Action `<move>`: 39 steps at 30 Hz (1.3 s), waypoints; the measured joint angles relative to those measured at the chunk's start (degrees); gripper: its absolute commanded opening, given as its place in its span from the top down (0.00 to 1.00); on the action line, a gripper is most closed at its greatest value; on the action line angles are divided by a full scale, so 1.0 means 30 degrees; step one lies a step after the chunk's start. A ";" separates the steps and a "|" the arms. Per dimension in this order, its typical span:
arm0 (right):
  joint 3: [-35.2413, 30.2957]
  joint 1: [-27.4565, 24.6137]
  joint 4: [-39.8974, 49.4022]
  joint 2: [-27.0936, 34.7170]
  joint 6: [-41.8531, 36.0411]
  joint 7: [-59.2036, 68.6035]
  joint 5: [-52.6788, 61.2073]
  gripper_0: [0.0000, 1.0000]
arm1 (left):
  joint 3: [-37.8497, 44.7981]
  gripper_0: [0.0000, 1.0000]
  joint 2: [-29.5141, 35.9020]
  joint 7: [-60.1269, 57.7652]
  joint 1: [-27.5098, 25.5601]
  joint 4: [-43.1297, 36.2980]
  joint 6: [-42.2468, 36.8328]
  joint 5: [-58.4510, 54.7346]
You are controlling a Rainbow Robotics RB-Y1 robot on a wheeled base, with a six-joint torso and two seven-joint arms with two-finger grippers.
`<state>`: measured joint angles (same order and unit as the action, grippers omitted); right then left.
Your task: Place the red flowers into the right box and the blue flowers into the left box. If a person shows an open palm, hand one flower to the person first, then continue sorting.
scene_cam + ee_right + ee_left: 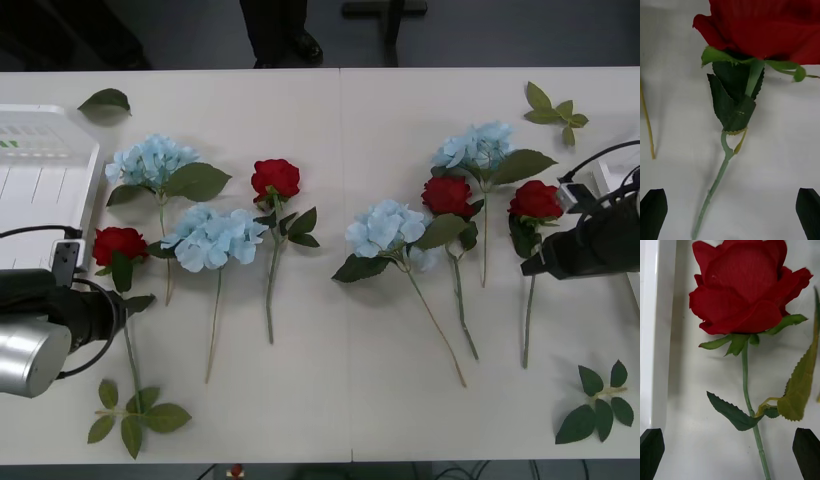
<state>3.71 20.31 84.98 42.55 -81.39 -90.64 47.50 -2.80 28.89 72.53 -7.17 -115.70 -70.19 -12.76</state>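
Several red flowers lie on the white table: one [120, 243] beside the left box [50, 190], one [275, 178] left of centre, two [447, 195] [535, 200] at the right. Blue flowers [150, 160] [212, 237] [385, 225] [475, 145] lie among them. My left gripper [122, 312] [730, 442] is open, its fingers either side of the leftmost rose's [741, 288] stem. My right gripper [533, 266] [730, 204] is open astride the rightmost rose's [763, 26] stem. A corner of the right box [612, 180] shows behind the right arm. The open palm is out of view.
Loose green leaf sprigs lie at the back left [105, 100], back right [555, 108], front left [130, 415] and front right [598, 405]. A person's legs [285, 35] stand beyond the table's far edge. Bare table lies along the front edge at the middle.
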 measured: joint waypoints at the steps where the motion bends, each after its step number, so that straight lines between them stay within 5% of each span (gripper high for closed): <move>1: 0.0000 0.0071 -0.0242 -0.0199 0.0323 0.0006 -0.0046 0.00 | -0.0132 0.00 -0.0202 0.0000 0.0074 0.0159 0.0004 0.0293; 28: 0.0593 0.0725 -0.2610 -0.1552 0.3175 0.0054 -0.1971 0.00 | -0.1449 0.00 -0.1991 -0.0001 0.0768 0.2891 0.1544 0.2825; 30: 0.0599 0.0725 -0.2669 -0.1552 0.3274 0.0105 -0.1972 0.00 | -0.1449 0.07 -0.2045 -0.0001 0.0768 0.3094 0.1963 0.2965; 33: 0.0742 0.0725 -0.2892 -0.1553 0.3793 0.0266 -0.2099 0.18 | -0.1447 0.43 -0.2235 -0.0001 0.0769 0.3327 0.2681 0.3011; 34: 0.0858 0.0725 -0.2945 -0.1553 0.3846 0.0289 -0.2224 0.30 | -0.1447 0.70 -0.2334 -0.0001 0.0769 0.3375 0.2831 0.3052; 36: 0.1096 0.0725 -0.2993 -0.1553 0.3827 0.0301 -0.2338 0.45 | -0.1447 1.00 -0.2541 -0.0001 0.0777 0.3382 0.2924 0.3273; 39: 0.1290 0.0725 -0.3016 -0.1557 0.3828 0.0304 -0.2339 0.73 | -0.1447 1.00 -0.2771 -0.0003 0.0833 0.3432 0.2924 0.3395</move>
<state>7.58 22.49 75.94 37.88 -69.91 -89.72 40.48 -7.14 20.58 72.52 -4.67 -105.41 -61.42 -2.58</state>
